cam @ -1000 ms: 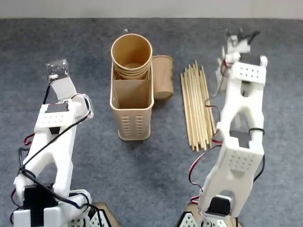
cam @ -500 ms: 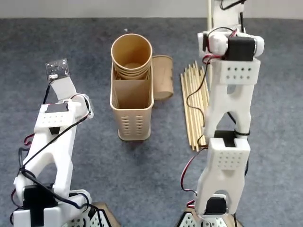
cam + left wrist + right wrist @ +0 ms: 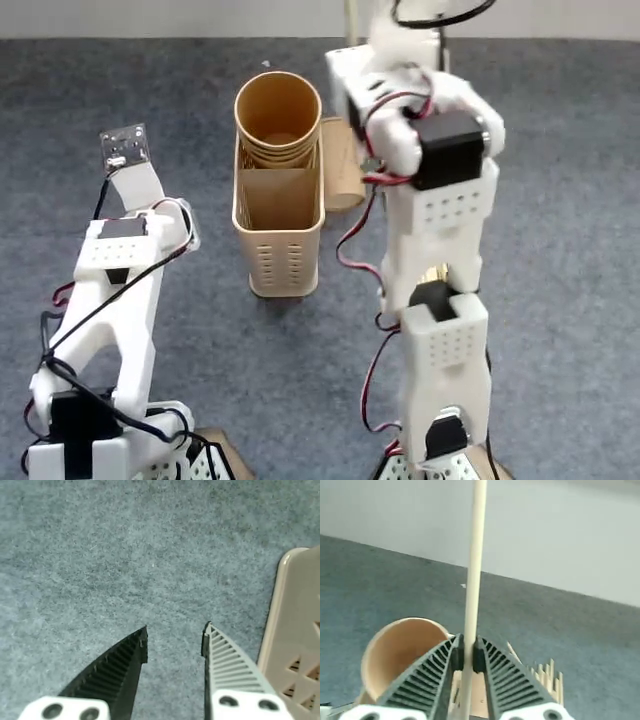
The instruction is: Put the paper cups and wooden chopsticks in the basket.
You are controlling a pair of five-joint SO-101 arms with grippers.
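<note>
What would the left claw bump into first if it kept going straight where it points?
Probably just the grey mat. Ahead of the left gripper, between its open jaws, lies bare mat; the basket sits off to the side, though depth is hard to judge.

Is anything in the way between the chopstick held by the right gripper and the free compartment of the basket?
Nothing visible. The right gripper holds the chopstick upright, and the basket's compartment nearer the arms' bases is open and bare. The stacked cups fill the far one; a loose cup lies outside its wall.
</note>
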